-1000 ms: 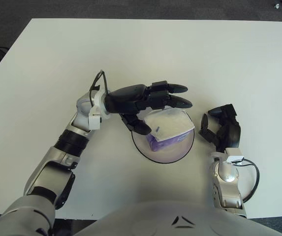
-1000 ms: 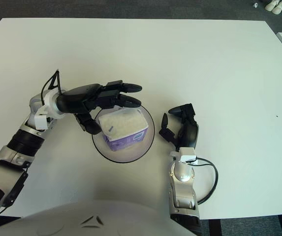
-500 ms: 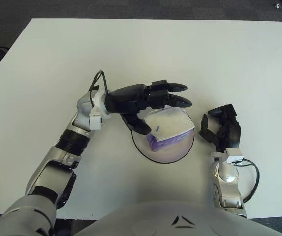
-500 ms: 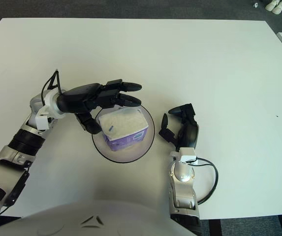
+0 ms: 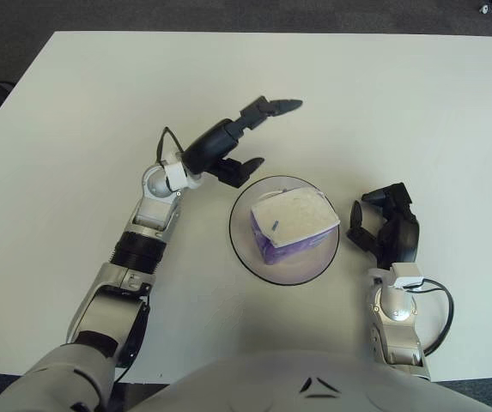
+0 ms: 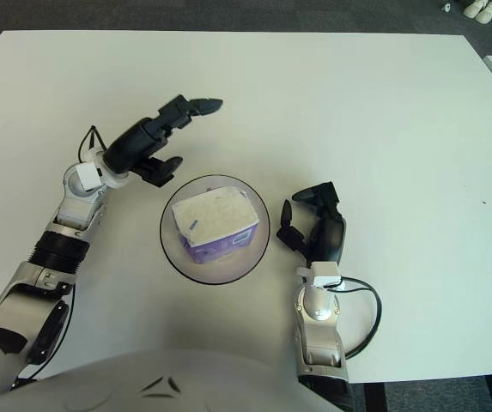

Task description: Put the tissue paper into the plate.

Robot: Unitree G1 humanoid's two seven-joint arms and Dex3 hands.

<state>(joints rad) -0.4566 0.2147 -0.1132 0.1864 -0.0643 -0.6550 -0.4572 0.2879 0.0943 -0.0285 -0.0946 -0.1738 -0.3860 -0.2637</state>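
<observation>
The tissue pack [image 5: 289, 223] is sitting in the plate [image 5: 244, 251], a round see-through dish near the middle of the white table [image 5: 417, 112]. The pack is purple with a white top, and it is lying a bit tilted, filling most of the dish. Nothing is touching it. The left hand [image 5: 235, 146] is showing at about 10 o'clock from the plate, clear of the rim. Its fingers [image 5: 273, 106] are spread out and holding nothing. One long finger is pointing right toward 2 o'clock, and a shorter one is sticking out just beside the top edge of the plate without touching it. The silver left arm is running down from the hand toward 7 o'clock. The right hand [image 5: 386, 230] is showing at 3 o'clock from the plate, near it but apart from it. Its dark fingers are curling in loosely and gripping nothing. A black cable [image 5: 439, 313] is looping beside the right wrist, near the front edge of the table.
</observation>
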